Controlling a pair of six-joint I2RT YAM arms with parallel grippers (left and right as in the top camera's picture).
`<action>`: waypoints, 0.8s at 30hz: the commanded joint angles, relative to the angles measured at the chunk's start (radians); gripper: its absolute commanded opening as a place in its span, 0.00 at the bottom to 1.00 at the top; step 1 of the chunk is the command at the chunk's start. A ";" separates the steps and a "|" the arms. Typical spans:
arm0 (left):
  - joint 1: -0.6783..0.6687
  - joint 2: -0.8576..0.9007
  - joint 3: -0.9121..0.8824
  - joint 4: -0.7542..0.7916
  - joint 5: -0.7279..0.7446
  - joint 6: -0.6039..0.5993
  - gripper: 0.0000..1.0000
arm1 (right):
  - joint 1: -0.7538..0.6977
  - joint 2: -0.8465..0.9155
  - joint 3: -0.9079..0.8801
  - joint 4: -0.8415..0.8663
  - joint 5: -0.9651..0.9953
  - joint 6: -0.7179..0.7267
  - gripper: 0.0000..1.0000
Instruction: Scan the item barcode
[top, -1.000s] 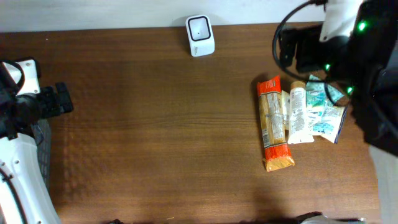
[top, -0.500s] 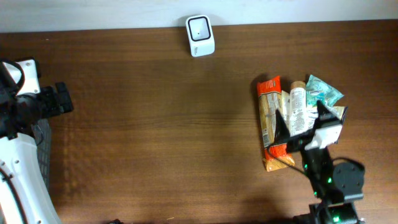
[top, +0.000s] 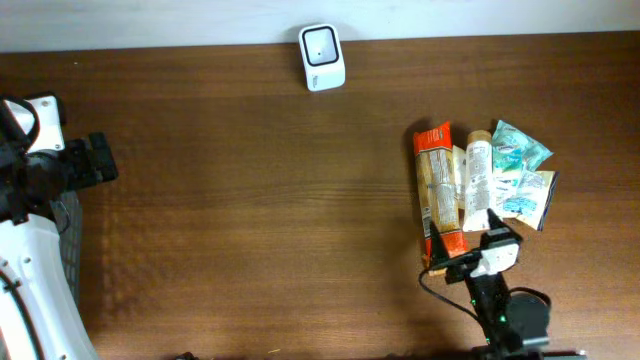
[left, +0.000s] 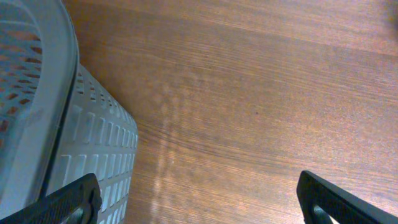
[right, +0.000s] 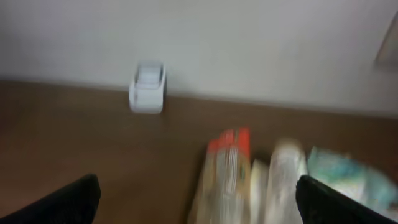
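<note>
Several items (right: 227, 168) apparently just beyond right jaws

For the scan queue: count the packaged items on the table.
5: orange pack at the pile's left, narrow pale packet beside it, then white tube, far teal packet and near teal packet at the right. Overlap may hide more.

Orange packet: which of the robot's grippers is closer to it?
Right. The right gripper hovers open at the orange packet's near end. The left gripper is far off at the table's left edge.
</note>
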 joint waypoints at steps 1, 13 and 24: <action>-0.002 -0.005 0.000 0.002 0.000 0.016 0.99 | -0.003 -0.006 -0.008 -0.007 -0.012 0.031 0.99; -0.002 -0.005 0.000 0.001 0.000 0.016 0.99 | -0.003 -0.004 -0.008 -0.007 -0.011 0.030 0.99; -0.005 -0.029 -0.001 0.001 0.000 0.016 0.99 | -0.003 -0.004 -0.008 -0.007 -0.011 0.030 0.99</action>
